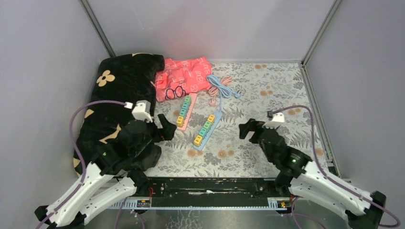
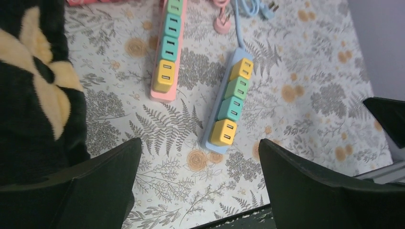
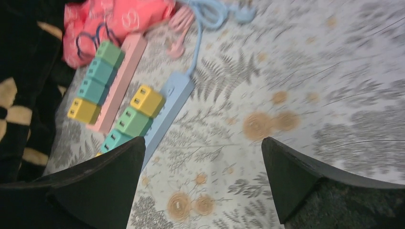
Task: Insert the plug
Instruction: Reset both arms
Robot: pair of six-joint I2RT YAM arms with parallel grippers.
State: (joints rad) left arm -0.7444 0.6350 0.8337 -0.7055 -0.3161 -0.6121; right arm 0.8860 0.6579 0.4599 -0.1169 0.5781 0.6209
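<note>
The left tool (image 1: 160, 128) (image 2: 199, 145) is hovering released, its two black fingers (image 2: 102, 183) standing wide apart with nothing between them, high up and to the left of the light blue plastic power strip (image 1: 218, 113) (image 2: 237, 53). The right tool (image 1: 252, 130) (image 3: 203, 141) is likewise hanging released and empty, off to the right of that strip and apart from it. Both strips are lying on the tabletop (image 1: 267, 95), which is wearing a grey cloth printed with ferns and orange flowers. The blue strip is carrying four block-shaped adapters in a row: yellow, green, teal and yellow. Just to its left, the pale pink plastic power strip (image 1: 192, 106) (image 2: 160, 95) (image 3: 133, 50) is lying at a similar slant and carrying green, teal, teal and yellow blocks. The round pink plug (image 2: 221, 24) (image 3: 176, 47) is resting loose on the cloth between the far ends of the two strips, with its cord bunching behind it. The light blue plug (image 1: 236, 94) (image 2: 267, 8) is lying loose a little further right, at the end of the coiled blue cord. A black plush cushion with yellow flowers (image 1: 119, 90) is filling the left side, and a crumpled pink plastic bag (image 1: 184, 76) is sitting at the back, touching the pink strip's far end.
</note>
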